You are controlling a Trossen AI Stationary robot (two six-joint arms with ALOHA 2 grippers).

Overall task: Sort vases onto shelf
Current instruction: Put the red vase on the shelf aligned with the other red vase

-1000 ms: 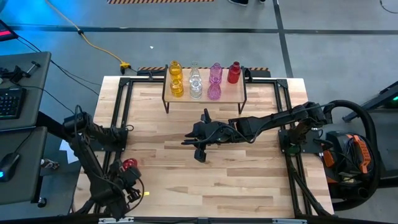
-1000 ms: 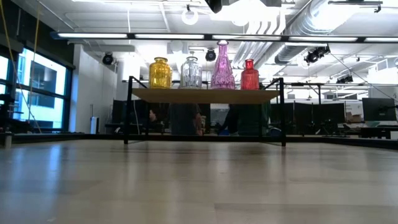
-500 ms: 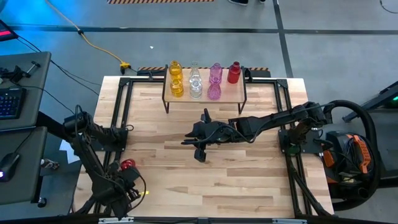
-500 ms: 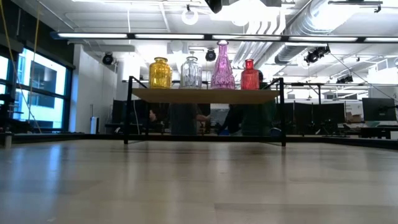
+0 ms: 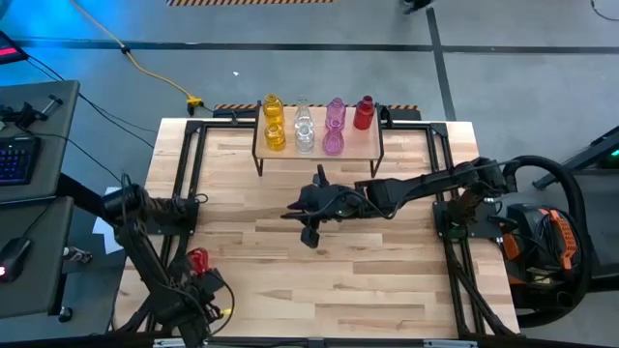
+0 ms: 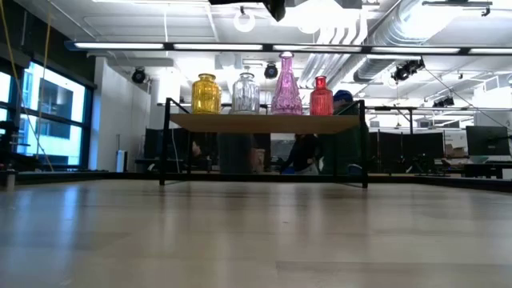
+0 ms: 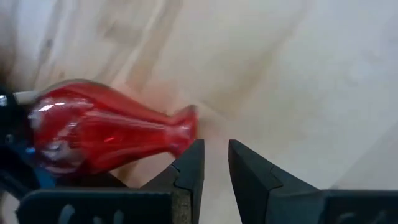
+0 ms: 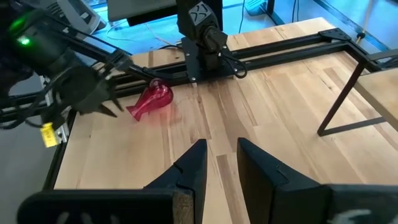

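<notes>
Lying on its side, red vase (image 7: pixel 99 134) sits just beside left end effector (image 7: pixel 214 163).

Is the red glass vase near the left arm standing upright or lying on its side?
On its side: the red glass vase lies flat on the wooden tabletop, beside the left gripper.

Shelf (image 5: pixel 318 147) standing at the far middle of the surface (image 5: pixel 387 280). On the shelf, seven vases (image 5: pixel 304 134): three pairs front to back, then a single one at the right end. Eighth vase (image 5: pixel 198 261) lying on its side at the surface's near left edge, just beside the left hand (image 5: pixel 206 287), apart from its fingers. Right hand (image 5: pixel 308 232) over mid-surface, in front of the shelf.
</notes>
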